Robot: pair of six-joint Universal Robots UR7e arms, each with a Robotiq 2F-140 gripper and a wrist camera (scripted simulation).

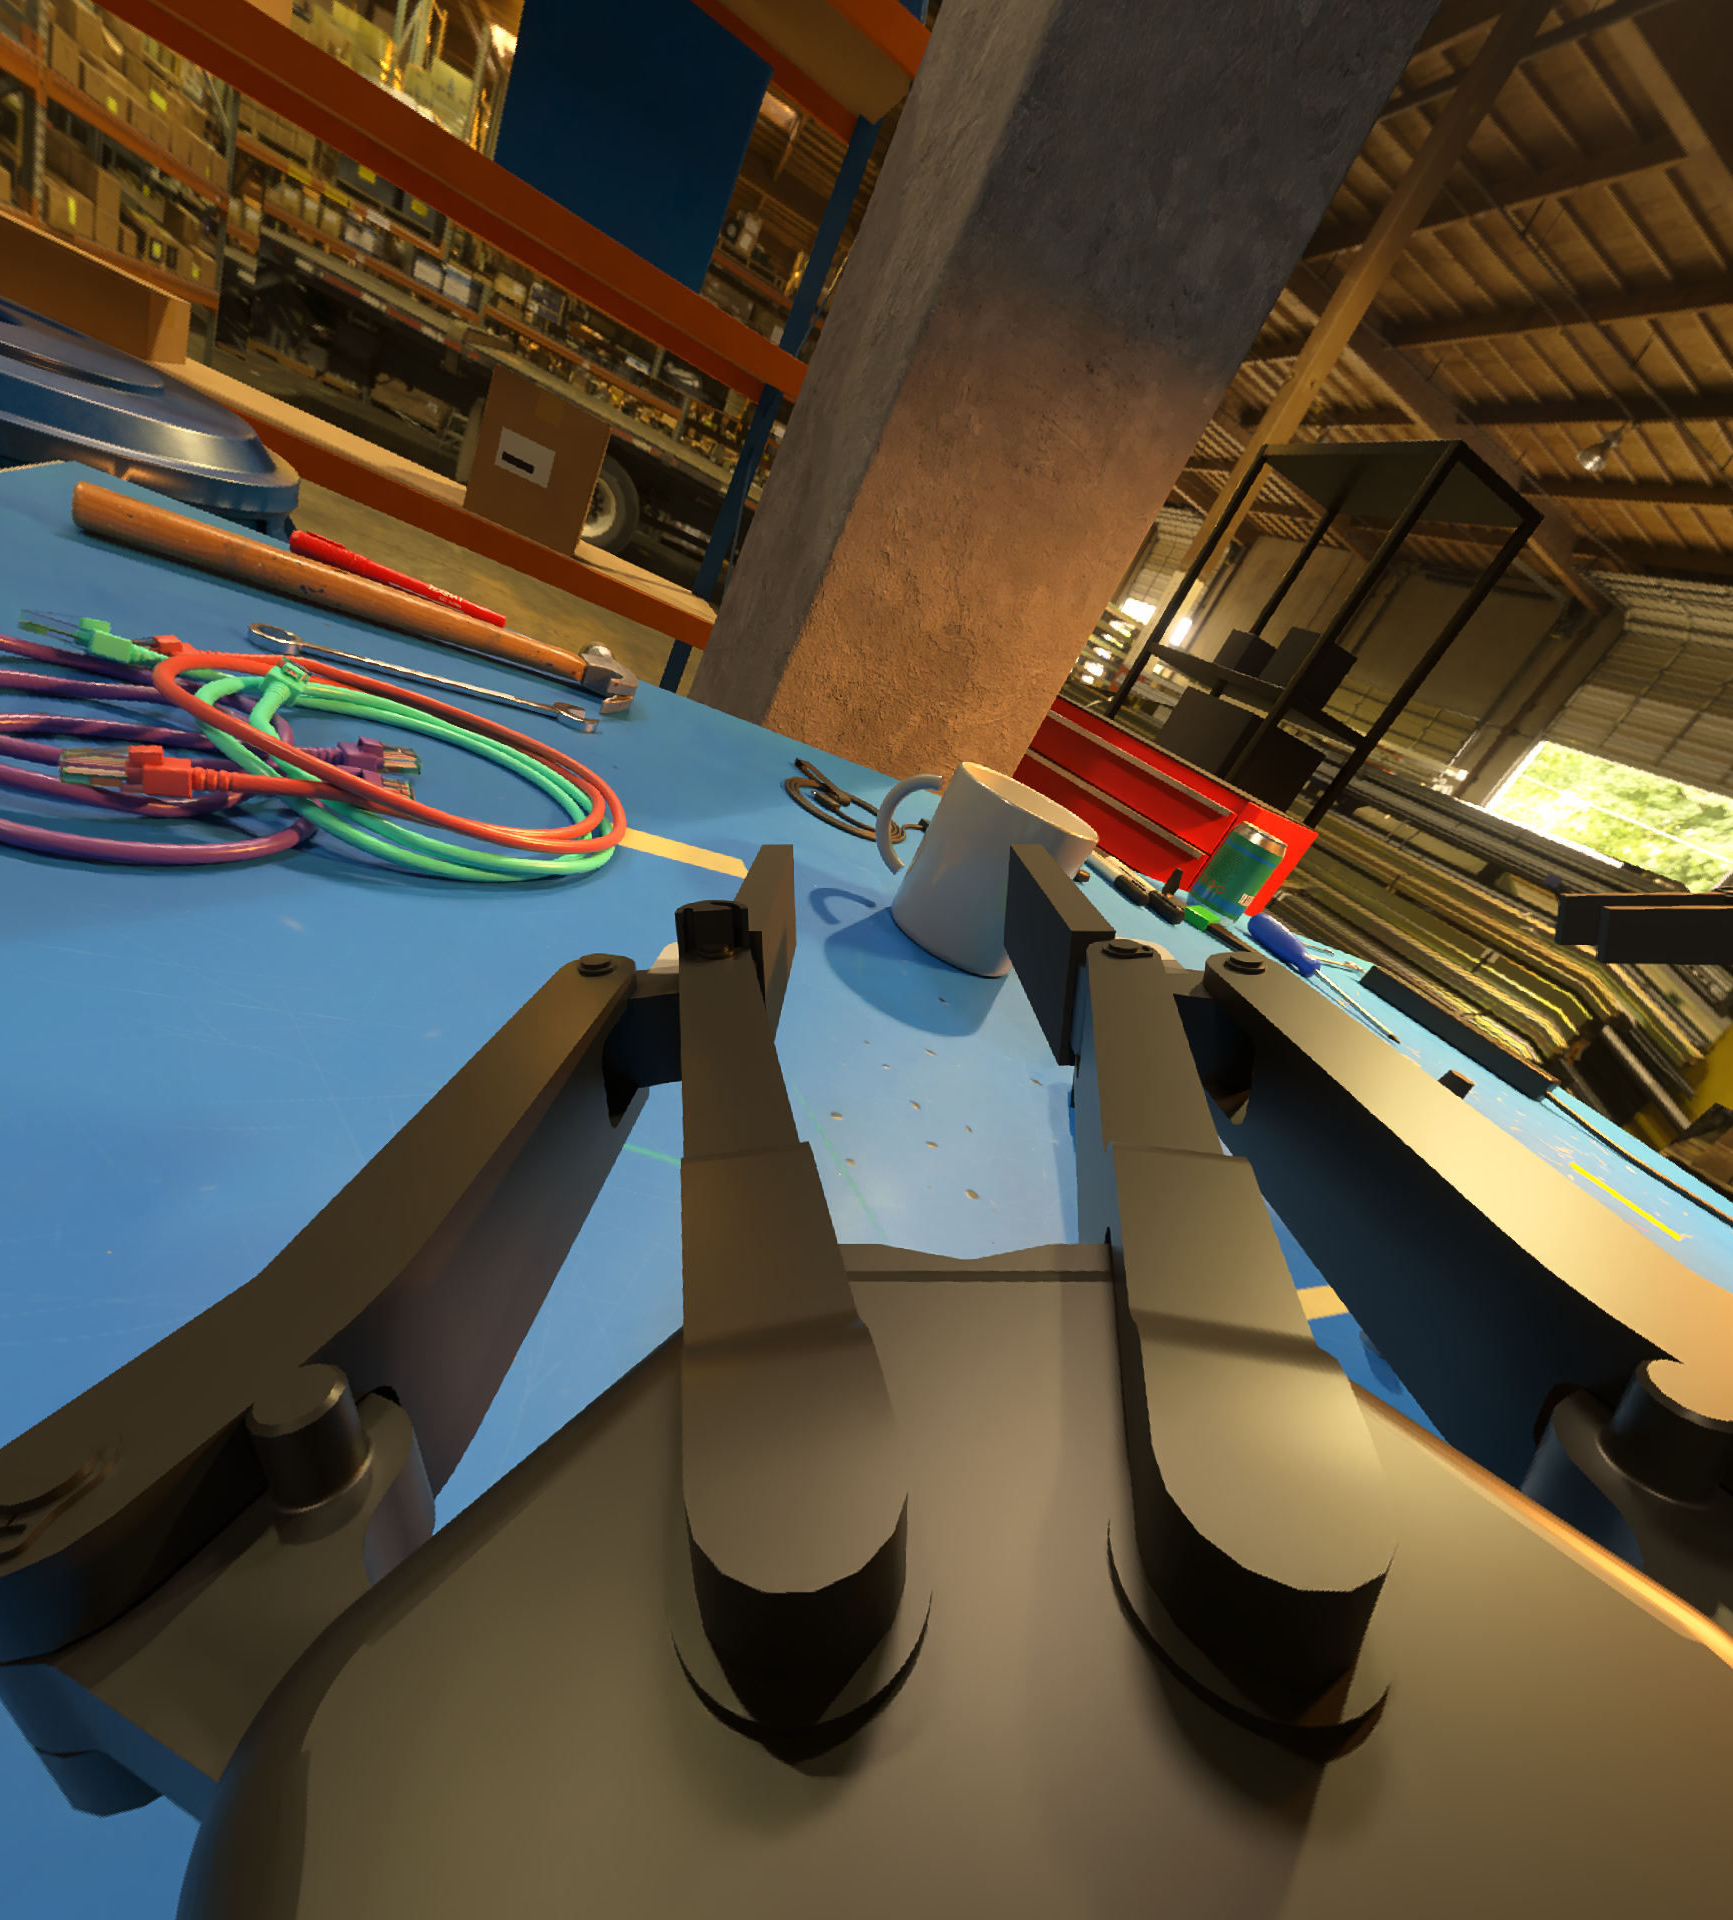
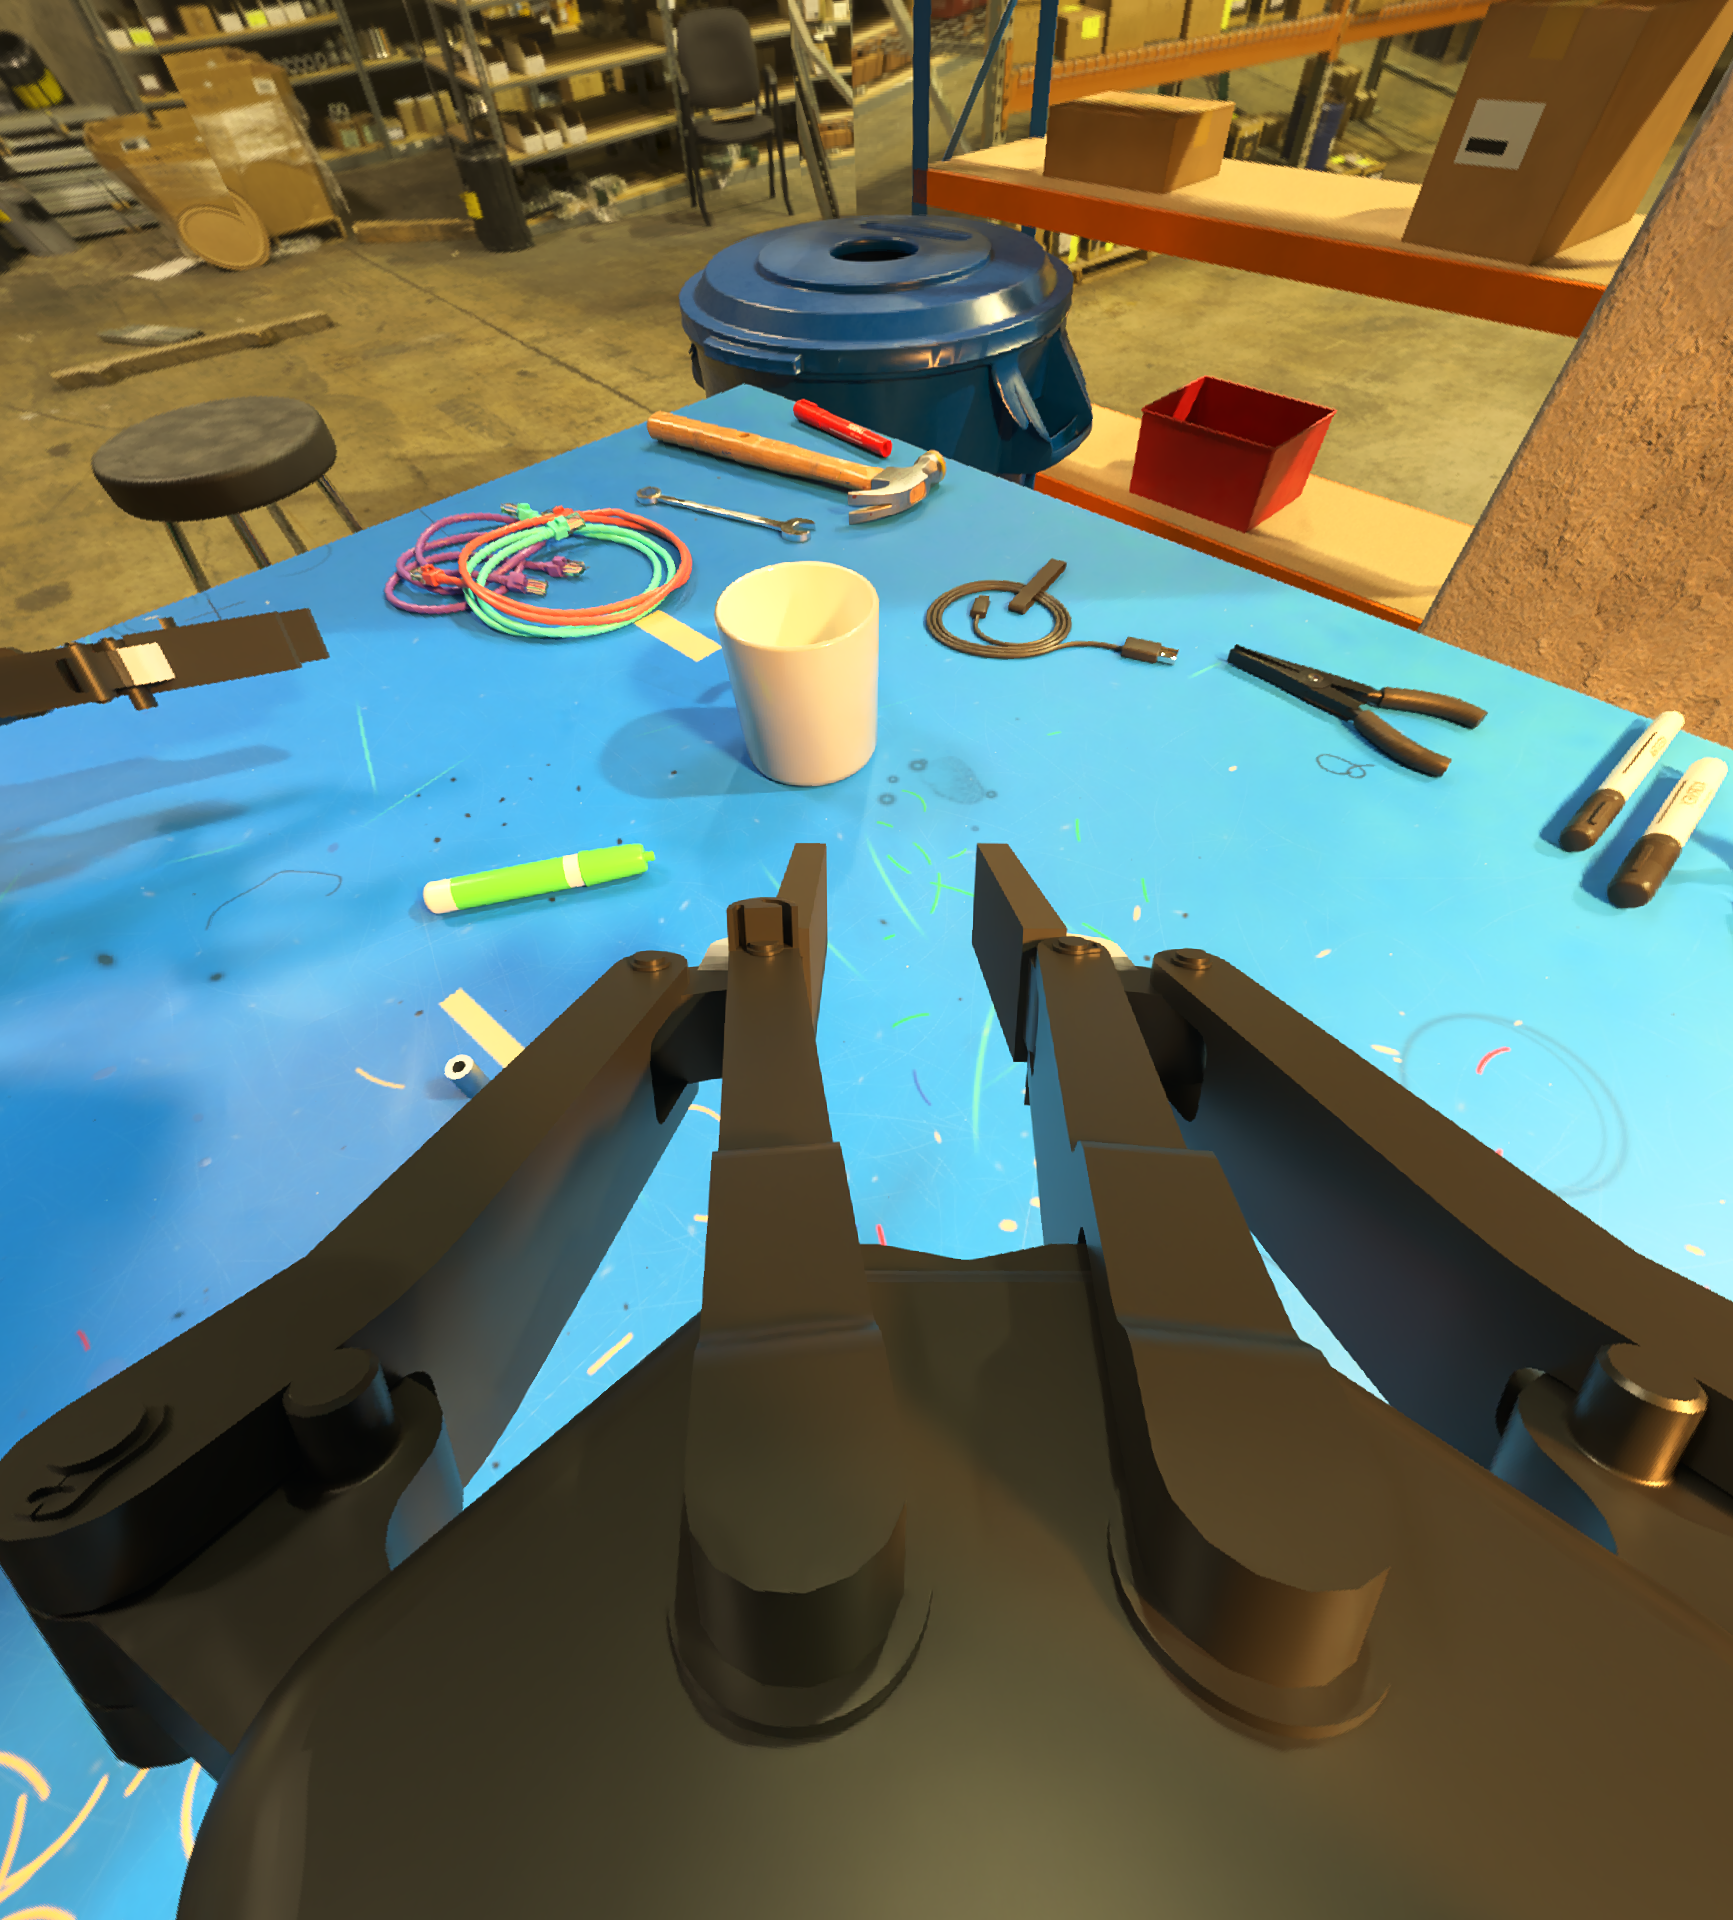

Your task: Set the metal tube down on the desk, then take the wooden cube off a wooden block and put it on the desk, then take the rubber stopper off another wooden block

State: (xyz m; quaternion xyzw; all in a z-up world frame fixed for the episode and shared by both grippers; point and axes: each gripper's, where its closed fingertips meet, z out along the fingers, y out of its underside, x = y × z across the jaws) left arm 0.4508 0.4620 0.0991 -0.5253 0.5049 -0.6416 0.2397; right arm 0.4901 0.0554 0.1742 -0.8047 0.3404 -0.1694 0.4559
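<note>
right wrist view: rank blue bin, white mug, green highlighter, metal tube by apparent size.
1. Blue bin, largest although farthest.
2. White mug.
3. Green highlighter: about as long as the mug is tall, far thinner.
4. Metal tube, smallest, partly hidden behind the right hand.

A blue desk (image 2: 1257, 852), scuffed and marked with scribbles, carries scattered tools. Straight ahead of the right gripper (image 2: 898, 883) stands a white mug (image 2: 802, 675); beyond it lie coiled coloured cables (image 2: 540, 571), a wrench (image 2: 727, 512), a hammer (image 2: 800, 468) and a red marker (image 2: 841, 428). To the gripper's left lie a green highlighter (image 2: 540, 878) and, nearer, a small metal tube (image 2: 464, 1072); to its right lie a coiled black cable (image 2: 1028, 618), pliers (image 2: 1361, 707) and two markers (image 2: 1641, 810).
</note>
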